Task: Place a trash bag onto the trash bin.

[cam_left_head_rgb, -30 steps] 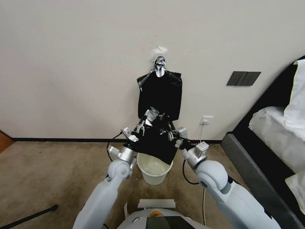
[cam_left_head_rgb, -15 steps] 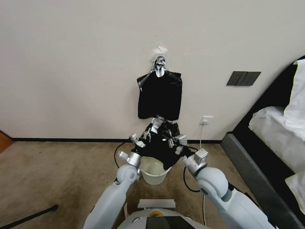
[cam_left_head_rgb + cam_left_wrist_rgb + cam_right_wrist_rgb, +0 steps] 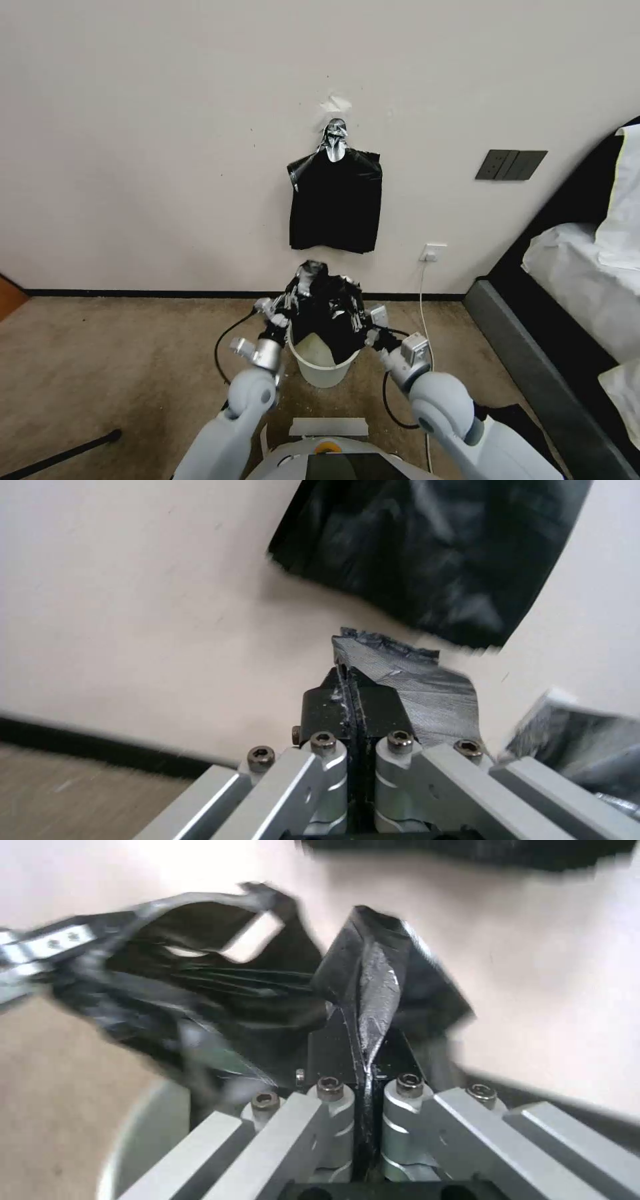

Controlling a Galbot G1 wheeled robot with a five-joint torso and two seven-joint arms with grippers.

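The trash bag (image 3: 327, 310), glossy black and crumpled, hangs between both grippers over the mouth of the off-white trash bin (image 3: 325, 370), its lower end dipping inside. My left gripper (image 3: 292, 299) is shut on the bag's edge, where the plastic shines grey; in the left wrist view its jaws (image 3: 348, 672) are pressed together. On the other side my right gripper (image 3: 358, 319) is shut on a fold of the bag (image 3: 377, 985), with the bin's rim (image 3: 133, 1140) just below the gripper (image 3: 360, 1040).
A bundle of black bags (image 3: 335, 200) hangs taped to the wall right behind the bin. A bed (image 3: 573, 280) with a dark frame stands to the right. A wall socket (image 3: 435, 252) feeds a cable down to the carpet. A black bar (image 3: 60, 455) lies at the lower left.
Both grippers have come down with the bag. It has gone from a spread sheet above the bin to a bunched mass dipping into the bin's mouth.
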